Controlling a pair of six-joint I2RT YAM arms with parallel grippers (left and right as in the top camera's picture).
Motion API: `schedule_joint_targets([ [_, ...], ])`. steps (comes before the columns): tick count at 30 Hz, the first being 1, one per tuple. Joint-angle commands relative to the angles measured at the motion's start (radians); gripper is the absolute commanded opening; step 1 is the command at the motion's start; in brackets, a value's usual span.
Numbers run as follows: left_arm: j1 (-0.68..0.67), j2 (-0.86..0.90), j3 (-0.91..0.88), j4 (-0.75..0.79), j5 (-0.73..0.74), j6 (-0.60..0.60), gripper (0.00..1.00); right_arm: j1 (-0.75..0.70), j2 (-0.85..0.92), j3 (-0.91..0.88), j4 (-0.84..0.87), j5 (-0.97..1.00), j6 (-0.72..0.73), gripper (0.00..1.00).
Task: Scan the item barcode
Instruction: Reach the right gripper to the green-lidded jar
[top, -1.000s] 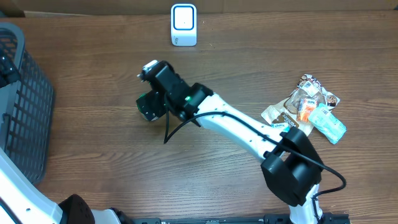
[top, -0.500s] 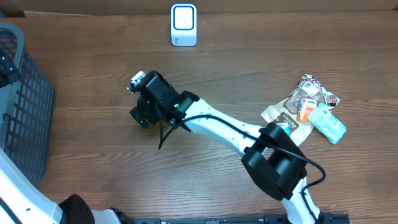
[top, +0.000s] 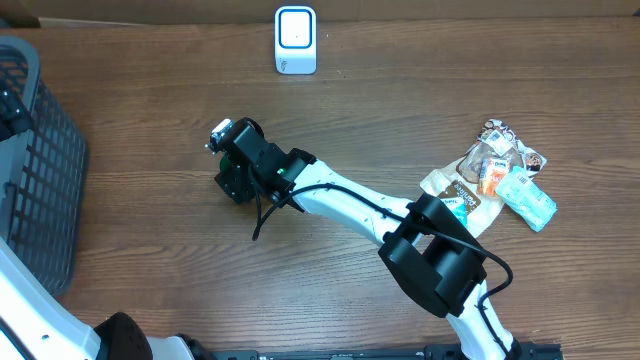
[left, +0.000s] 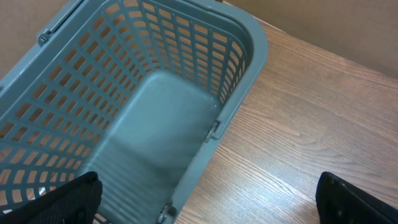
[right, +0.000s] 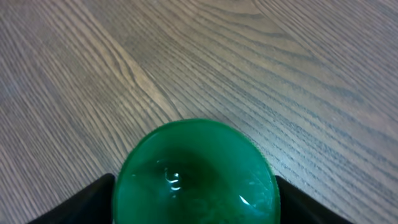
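Two dark fingers (right: 93, 202) of the right gripper (right: 196, 198) are flanking the green item (right: 196, 165), one on each side, and both are closing on its round, glossy body, but the gripper is not yet gripping it. The green item is standing on the wooden table (top: 400, 110), nearer the robot than the white scanner (top: 295, 40) and a little to the left of it, well apart from it. The right arm (top: 350, 205) is reaching across the table toward that spot from the robot's side. A pile of snack packets (top: 495, 175) is lying far to the right of the scanner. A grey plastic basket (left: 245, 68) is sitting far to the left of the scanner, and the left gripper (left: 205, 199) is hovering over it with its fingers spread wide, holding nothing
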Motion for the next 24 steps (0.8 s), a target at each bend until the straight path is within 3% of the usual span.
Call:
schedule_joint_targets([
  [1, -0.001, -0.005, 0.0, 0.003, 0.005, -0.006, 1.0, 0.001, 0.008, 0.035, 0.011, -0.005, 0.022, 0.67],
  [4, -0.001, -0.005, 0.0, 0.003, 0.005, -0.006, 1.0, -0.002, -0.005, 0.035, -0.001, 0.003, 0.039, 0.55],
  [9, -0.001, -0.005, 0.0, 0.003, 0.005, -0.006, 0.99, -0.003, -0.05, 0.035, -0.034, 0.055, 0.098, 0.52],
  [15, -0.001, -0.005, 0.0, 0.003, 0.005, -0.006, 1.0, -0.003, -0.159, 0.035, -0.134, 0.251, 0.229, 0.48],
  [19, -0.001, -0.005, 0.0, 0.003, 0.005, -0.006, 1.0, -0.013, -0.244, 0.035, -0.29, 0.415, 0.406, 0.5],
  [24, -0.001, -0.005, 0.0, 0.003, 0.005, -0.006, 1.0, -0.073, -0.249, 0.027, -0.47, 0.389, 0.67, 0.49],
])
